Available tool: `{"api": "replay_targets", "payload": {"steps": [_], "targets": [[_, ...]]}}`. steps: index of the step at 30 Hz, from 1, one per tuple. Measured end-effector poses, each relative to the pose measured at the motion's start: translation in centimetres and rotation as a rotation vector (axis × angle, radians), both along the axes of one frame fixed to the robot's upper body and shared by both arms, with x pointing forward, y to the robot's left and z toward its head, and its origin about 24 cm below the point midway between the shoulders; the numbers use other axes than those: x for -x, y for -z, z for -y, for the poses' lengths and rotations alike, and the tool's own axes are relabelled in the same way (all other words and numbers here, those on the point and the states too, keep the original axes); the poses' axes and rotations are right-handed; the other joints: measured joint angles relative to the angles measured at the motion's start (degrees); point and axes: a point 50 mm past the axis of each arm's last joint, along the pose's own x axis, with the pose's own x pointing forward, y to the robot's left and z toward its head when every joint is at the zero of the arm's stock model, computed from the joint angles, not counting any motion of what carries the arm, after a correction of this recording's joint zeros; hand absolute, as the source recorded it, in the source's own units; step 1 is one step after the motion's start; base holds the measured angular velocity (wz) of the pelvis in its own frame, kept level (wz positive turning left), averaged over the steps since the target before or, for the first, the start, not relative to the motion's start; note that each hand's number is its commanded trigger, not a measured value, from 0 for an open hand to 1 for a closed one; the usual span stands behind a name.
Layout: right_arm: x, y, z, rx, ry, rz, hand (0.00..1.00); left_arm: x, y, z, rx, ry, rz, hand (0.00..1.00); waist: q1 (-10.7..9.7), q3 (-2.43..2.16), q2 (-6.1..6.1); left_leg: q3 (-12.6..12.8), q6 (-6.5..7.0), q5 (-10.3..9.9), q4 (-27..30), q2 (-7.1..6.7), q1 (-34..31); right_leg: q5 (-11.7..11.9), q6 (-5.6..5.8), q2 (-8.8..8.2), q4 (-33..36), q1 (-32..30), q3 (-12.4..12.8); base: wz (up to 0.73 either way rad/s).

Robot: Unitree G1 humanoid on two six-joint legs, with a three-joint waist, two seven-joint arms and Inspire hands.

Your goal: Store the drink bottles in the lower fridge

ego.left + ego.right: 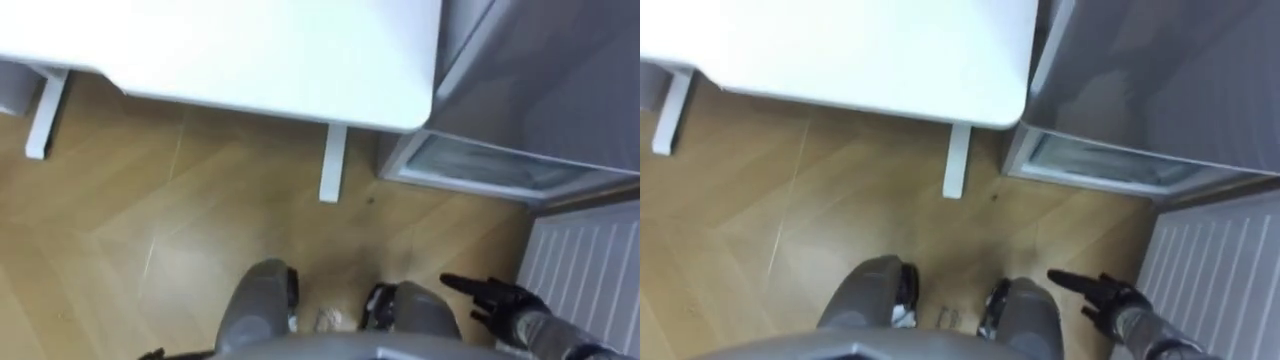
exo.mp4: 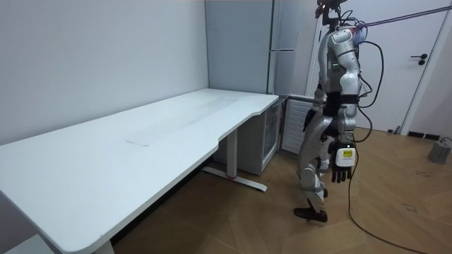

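I see no drinks. I stand on the wood floor in front of a tall grey fridge [image 1: 545, 80] [image 2: 282, 42], next to the end of a white desk [image 1: 250, 50]. A pale glassy strip [image 1: 490, 165] runs along the fridge's foot. My right hand [image 1: 495, 296] [image 1: 1100, 292] is held forward at my right side, its dark fingers straight and holding nothing; in the room view it is at about waist height. A dark sliver at the bottom left edge [image 1: 152, 353] may be my left hand.
A white desk leg [image 1: 332, 162] stands just ahead, another [image 1: 44, 112] at the far left. A white ribbed panel [image 1: 590, 270] stands close on my right. The fridge's open lower part sits beyond the desk's end. A door [image 2: 431, 70] is at the room view's right.
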Motion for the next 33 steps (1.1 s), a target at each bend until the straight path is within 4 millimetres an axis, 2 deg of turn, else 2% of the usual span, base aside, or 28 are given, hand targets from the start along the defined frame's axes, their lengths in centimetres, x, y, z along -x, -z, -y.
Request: {"api": "replay_targets", "payload": {"steps": [6, 9, 11, 12, 14, 16, 19, 21, 25, 26, 27, 31, 33], "targets": [[2.2, 0.4, 0.0, 0.078, -0.083, -0.103, 0.00, 0.1, 0.2, 0.6, -0.007, -0.046, -0.002, 0.00, -0.8, -0.24, -0.54, 0.9, -0.08, 0.1, -5.6, -0.16, 8.7, 1.1, 1.03, 0.88, -6.9, 8.8, -0.2, 0.00], [3.6, 0.6, 0.0, 0.123, -0.121, -0.142, 0.00, 0.5, 0.2, 0.5, -0.033, -0.070, -0.014, 0.00, -0.9, -0.74, -1.51, 1.4, -0.21, 0.4, -9.7, -0.84, 13.9, 1.5, 1.55, 0.90, -10.0, 13.4, 0.1, -0.06], [3.6, 0.5, 0.2, 0.177, -0.154, -0.147, 0.00, 0.2, 0.2, 0.6, -0.038, -0.092, 0.001, 0.00, -1.1, -0.96, -2.09, 1.9, -0.19, 0.5, -11.1, -1.01, 16.1, 1.7, 1.89, 1.02, -11.1, 15.3, 0.6, -0.11], [3.5, 0.4, 0.3, 0.223, -0.188, -0.156, 0.00, 0.0, 0.2, 0.6, -0.045, -0.097, 0.011, 0.00, -1.8, -0.91, -2.28, 1.9, -0.18, 0.5, -11.6, -1.18, 17.3, 1.8, 2.04, 1.04, -11.8, 16.4, 0.6, -0.10], [2.8, 0.1, 0.6, 0.310, -0.241, -0.145, 0.00, -0.5, 0.1, 0.5, -0.049, -0.106, 0.035, 0.00, -2.0, -0.82, -2.56, 2.2, -0.17, 0.6, -12.8, -1.50, 19.2, 1.9, 2.16, 1.00, -12.0, 17.2, 1.6, -0.19], [0.9, -0.7, 1.0, 0.429, -0.287, -0.099, 0.00, -1.0, 0.0, 0.3, -0.051, -0.118, 0.055, 0.00, -2.5, -0.54, -3.24, 2.2, -0.03, 0.9, -14.8, -1.95, 21.6, 2.4, 2.33, 0.99, -13.2, 18.6, 2.3, -0.27], [-1.8, -2.4, 2.0, 0.616, -0.308, -0.009, 0.00, -1.1, 0.0, 0.3, -0.066, -0.135, 0.055, 0.00, -3.8, -0.63, -3.10, 2.2, 0.17, 1.1, -16.7, -2.18, 24.4, 3.4, 2.70, 1.35, -15.4, 20.7, 3.1, -0.21], [-3.0, -3.3, 2.5, 0.701, -0.278, 0.034, 0.00, -1.1, 0.0, 0.1, -0.078, -0.147, 0.056, 0.00, -4.2, -0.71, -3.20, 2.1, 0.19, 1.1, -17.5, -2.17, 25.8, 4.2, 2.81, 1.74, -16.9, 21.9, 3.7, -0.23], [-6.4, -7.1, 3.9, 0.863, -0.149, 0.218, 0.00, -1.2, -0.3, -0.4, -0.102, -0.175, 0.082, 0.00, -5.7, -0.95, -3.77, 2.1, 0.60, 1.3, -18.6, -2.46, 26.7, 4.6, 2.96, 1.73, -17.0, 22.1, 4.8, -0.11], [-6.4, -7.2, 4.1, 0.870, -0.131, 0.211, 0.00, -1.2, -0.3, -0.4, -0.104, -0.176, 0.082, 0.00, -5.7, -1.00, -3.97, 2.1, 0.62, 1.4, -18.9, -2.53, 27.0, 4.6, 2.98, 1.73, -17.0, 22.1, 5.0, -0.18], [-6.3, -7.6, 4.3, 0.902, -0.118, 0.216, 0.00, -1.1, -0.3, -0.4, -0.105, -0.177, 0.080, 0.00, -5.7, -0.87, -4.27, 2.3, 0.69, 1.6, -19.7, -2.65, 27.9, 4.6, 2.98, 1.72, -17.0, 22.4, 5.5, -0.21], [-7.9, -10.4, 4.4, 1.079, -0.112, 0.335, 0.00, -0.2, -0.3, -0.5, -0.103, -0.188, 0.065, 0.00, -6.6, -0.83, -4.44, 2.7, 0.73, 1.9, -20.8, -2.85, 29.3, 4.6, 3.01, 1.79, -17.0, 22.6, 6.4, -0.22], [-8.2, -11.1, 4.5, 1.145, -0.131, 0.354, 0.00, -0.3, -0.3, -0.5, -0.098, -0.187, 0.072, 0.00, -6.7, -0.88, -4.73, 3.2, 0.66, 2.2, -21.5, -2.87, 29.8, 4.6, 3.01, 1.83, -17.0, 22.6, 6.9, -0.12]]}}
